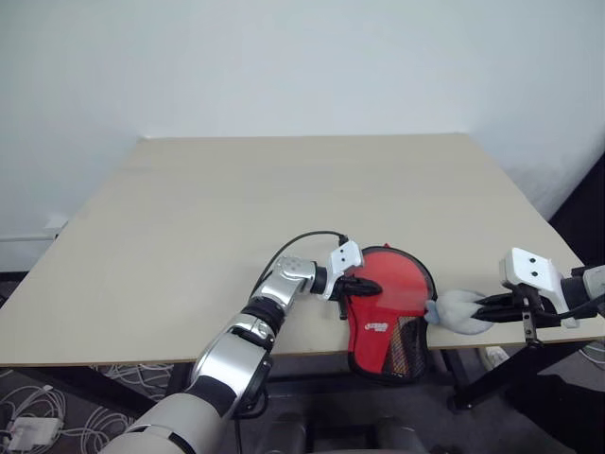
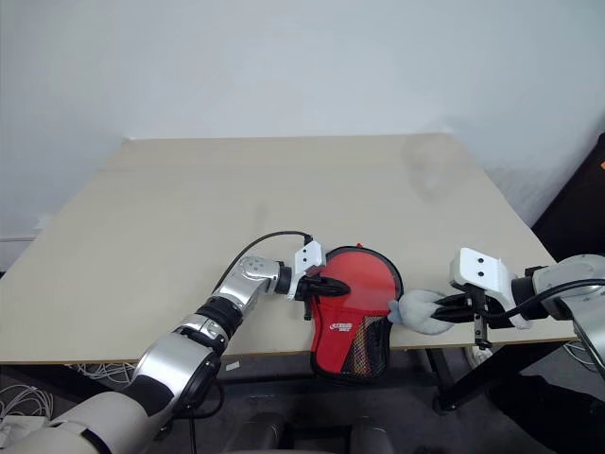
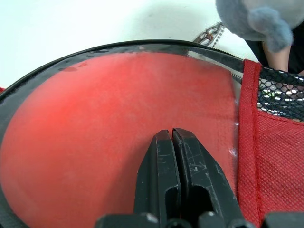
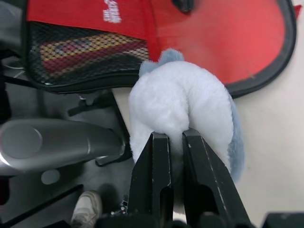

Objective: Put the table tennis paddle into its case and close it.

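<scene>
Meanwhile, at the near edge of the pale wooden table [image 1: 236, 208], the case [image 1: 386, 317] lies red side up, its mesh-and-logo end hanging past the edge. Through its clear plastic window shows the red face of the paddle [image 3: 118, 123], already inside; the striped handle shows through the mesh. The left gripper [image 1: 352, 285] rests on the round part of the case with its black fingers [image 3: 164, 175] pressed together and nothing between them, tips against the plastic. Just beside the case on its right, the right gripper [image 1: 484, 306] pinches a fluffy pale blue-grey lump [image 1: 458, 310], fingers clamped tight into its fur. The lump sits against the case's black rim, near a short run of zip [image 3: 209, 34] visible there. Whether the zip is fully closed cannot be told.
</scene>
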